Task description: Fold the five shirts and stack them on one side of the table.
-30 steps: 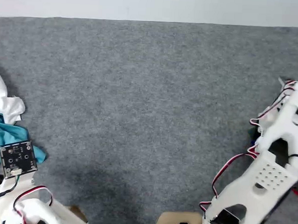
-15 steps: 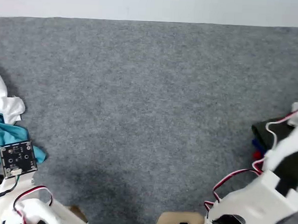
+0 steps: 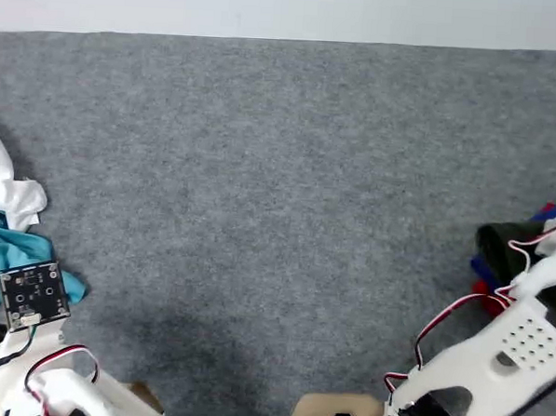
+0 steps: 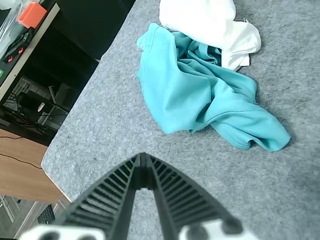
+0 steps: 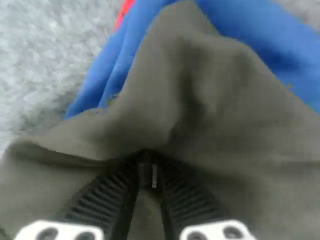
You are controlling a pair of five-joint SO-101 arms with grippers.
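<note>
Lying pinched in the right gripper [image 5: 148,174], olive shirt [image 5: 200,115] over blue shirt [image 5: 260,35].

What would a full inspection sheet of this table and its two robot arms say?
Surface: grey felt-like mat, flat, bare across the middle.
Job's things: white shirt and teal shirt crumpled together at the left edge; dark olive shirt lying over blue cloth and red cloth at the right edge. None looks folded.
Clutter: nothing seen.
Grippers: left pincer shut, over bare mat beside the teal shirt; right pincer shut on a bunched fold of the dark olive shirt.
Cables: red, white and black wires looped along the arms, clear of the shirts.
Surroundings: pale wall behind the table; orange box on a shelf off the left edge.
</note>
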